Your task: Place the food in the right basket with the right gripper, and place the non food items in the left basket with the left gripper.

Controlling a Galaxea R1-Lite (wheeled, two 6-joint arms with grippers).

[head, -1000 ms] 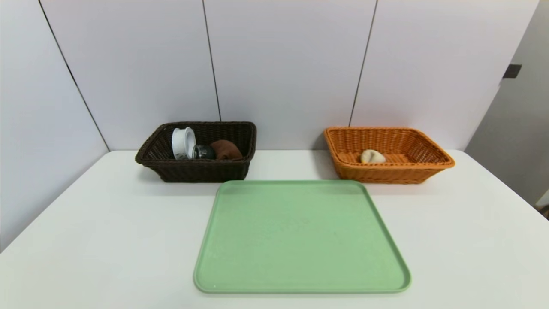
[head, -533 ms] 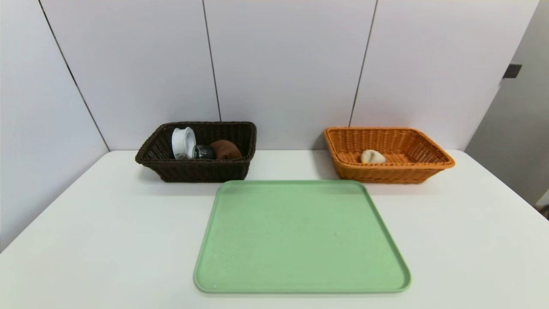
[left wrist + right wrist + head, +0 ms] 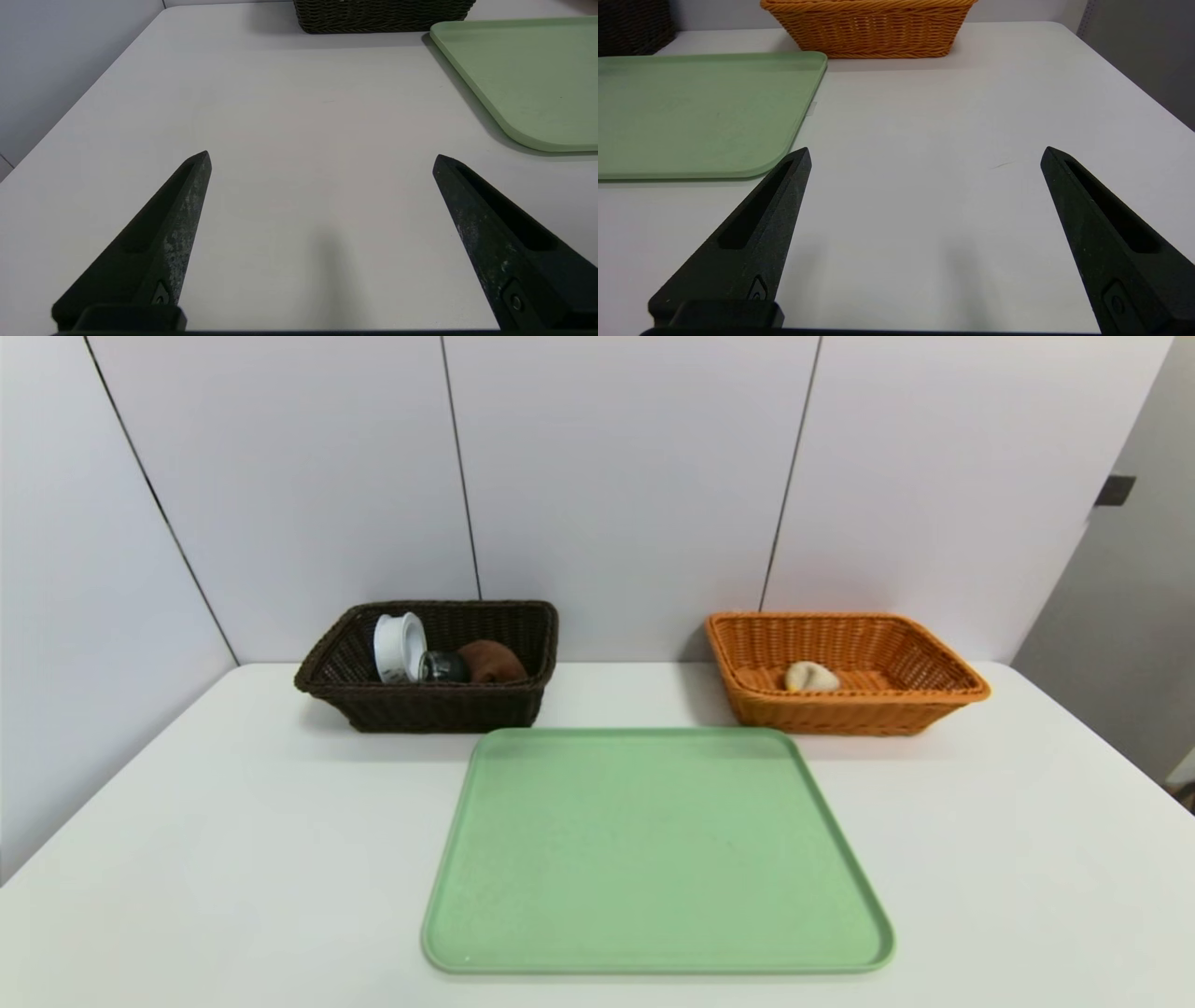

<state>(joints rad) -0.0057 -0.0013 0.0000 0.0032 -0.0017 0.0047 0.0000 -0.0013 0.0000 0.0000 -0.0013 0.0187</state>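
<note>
Both the left end effector point(image 3: 322, 158) and right end effector point(image 3: 924, 154) are held wide over the white tabletop point(image 3: 233, 821), flanking a bare flat green plastic tray point(image 3: 653, 849).

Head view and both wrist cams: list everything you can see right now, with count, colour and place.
Table: one, white, under everything.
Tray: one, green, centre front, nothing on it.
Left basket: one, dark brown, back left.
White container: one, in left basket.
Dark jar: one, in left basket.
Brown item: one, in left basket.
Right basket: one, orange, back right.
Pale food piece: one, in right basket.
Left gripper: black, open, over bare table left of tray.
Right gripper: black, open, right of tray.
</note>
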